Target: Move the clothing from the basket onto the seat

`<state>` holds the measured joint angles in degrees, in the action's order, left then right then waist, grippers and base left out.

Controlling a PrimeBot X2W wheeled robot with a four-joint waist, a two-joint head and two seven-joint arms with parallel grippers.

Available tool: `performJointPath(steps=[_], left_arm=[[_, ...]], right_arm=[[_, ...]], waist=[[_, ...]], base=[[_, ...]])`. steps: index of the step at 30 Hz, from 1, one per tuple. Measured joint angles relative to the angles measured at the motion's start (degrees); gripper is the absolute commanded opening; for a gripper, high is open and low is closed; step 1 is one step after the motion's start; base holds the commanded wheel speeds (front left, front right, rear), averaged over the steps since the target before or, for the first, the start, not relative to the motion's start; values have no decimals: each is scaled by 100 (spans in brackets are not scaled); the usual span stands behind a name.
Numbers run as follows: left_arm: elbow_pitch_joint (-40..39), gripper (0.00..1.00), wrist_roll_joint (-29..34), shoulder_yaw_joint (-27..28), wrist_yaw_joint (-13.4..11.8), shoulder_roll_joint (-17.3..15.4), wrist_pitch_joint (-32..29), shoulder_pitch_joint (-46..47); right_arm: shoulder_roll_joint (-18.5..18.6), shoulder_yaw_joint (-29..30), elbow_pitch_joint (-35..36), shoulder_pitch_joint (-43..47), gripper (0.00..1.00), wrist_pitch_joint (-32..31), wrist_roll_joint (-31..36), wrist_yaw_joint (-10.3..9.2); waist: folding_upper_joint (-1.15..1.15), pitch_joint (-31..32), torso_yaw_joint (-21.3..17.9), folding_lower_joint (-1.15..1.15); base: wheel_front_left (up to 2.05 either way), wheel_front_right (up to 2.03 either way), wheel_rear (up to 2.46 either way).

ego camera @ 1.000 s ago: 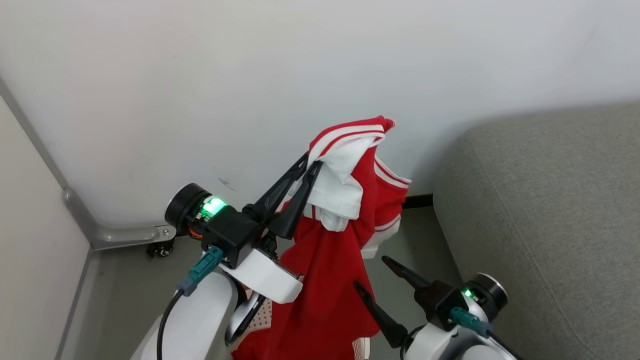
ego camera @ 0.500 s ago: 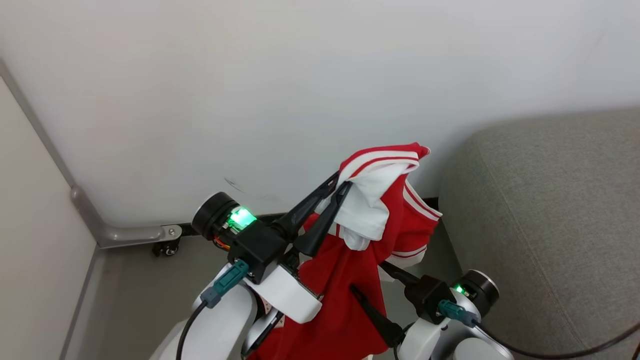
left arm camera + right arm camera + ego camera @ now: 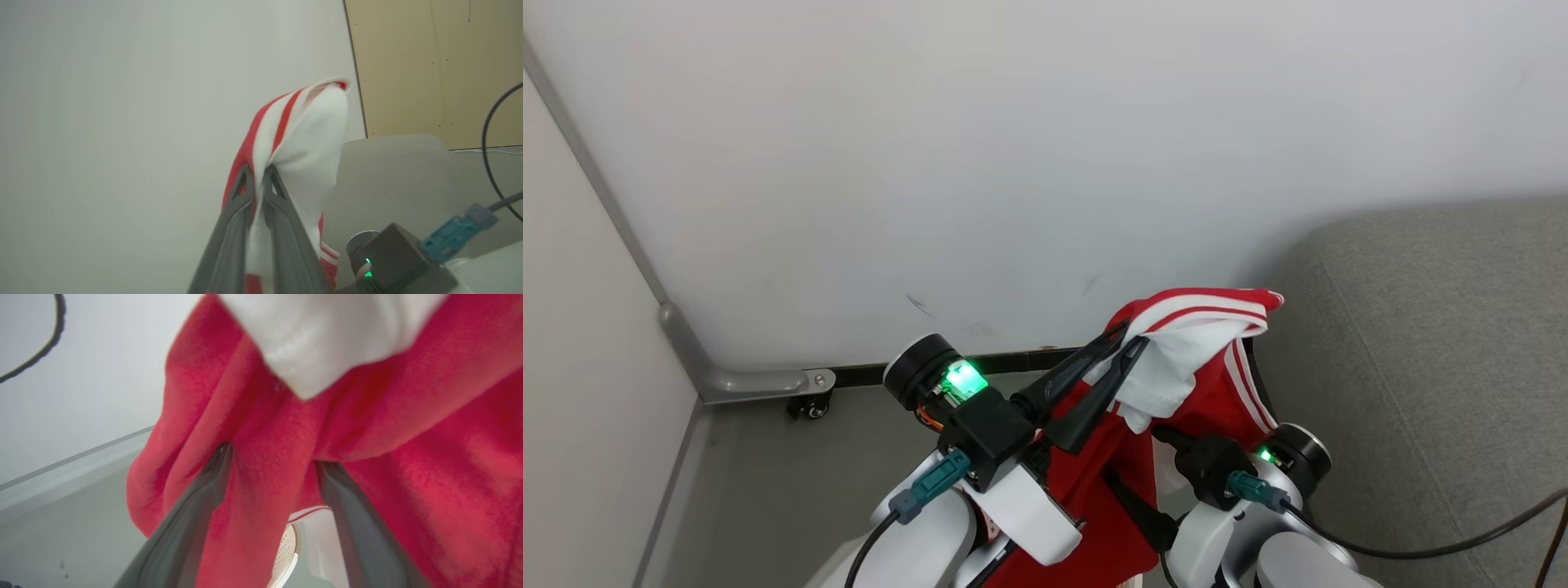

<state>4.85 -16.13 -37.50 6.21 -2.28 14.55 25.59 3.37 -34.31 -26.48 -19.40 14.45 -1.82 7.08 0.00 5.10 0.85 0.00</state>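
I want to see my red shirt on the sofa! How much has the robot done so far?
Done: the red and white top is out of the basket, hanging in the air. In hand: the left gripper pinches its white part beside the grey seat; the right gripper stands open against the red cloth. Left: laying it on the seat. What remains in the basket is hidden.

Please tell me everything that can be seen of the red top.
The top is a soft, fleecy-looking bright red garment with a white panel and red and white stripes near its upper edge. It hangs crumpled in front of the wall, beside the edge of the seat. The left gripper holds it up by the white part, jaws shut. Lower down, red folds drape between the open jaws of the right gripper. Its lower end is out of view.
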Motion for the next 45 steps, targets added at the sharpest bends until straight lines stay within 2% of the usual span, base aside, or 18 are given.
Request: performJointPath(steps=[9,10,11,12,24,30,45], left_arm=[[-166,0,-214,-328,0,-4,-1,77],[-183,0,-227,-360,-1,-7,-1,78],[-197,0,-240,-389,-1,-8,-1,80],[-204,0,-243,-404,-2,-7,-1,83],[-201,0,-257,-357,-155,-5,-18,107],[-76,0,-300,-203,-259,-2,-18,107],[417,0,-303,205,-541,-196,-18,92]], right_arm=[[2,-12,-260,-119,100,0,-135,0],[-1,9,-268,-119,89,0,-207,0],[0,32,-288,-119,26,0,-267,0],[3,42,-313,-120,2,0,-287,0],[2,332,-303,-316,0,0,-564,0],[4,581,-270,-310,0,0,-1031,0],[8,528,96,-296,0,-1,-1683,0]], waist=[[0,18,110,0],[0,19,123,-1],[0,20,136,0],[0,19,148,0],[0,-46,225,0],[0,-64,204,0],[0,-44,98,0]], base=[[0,0,0],[0,0,0],[0,0,0],[0,0,0],[0,0,0],[0,0,0],[0,0,0]])
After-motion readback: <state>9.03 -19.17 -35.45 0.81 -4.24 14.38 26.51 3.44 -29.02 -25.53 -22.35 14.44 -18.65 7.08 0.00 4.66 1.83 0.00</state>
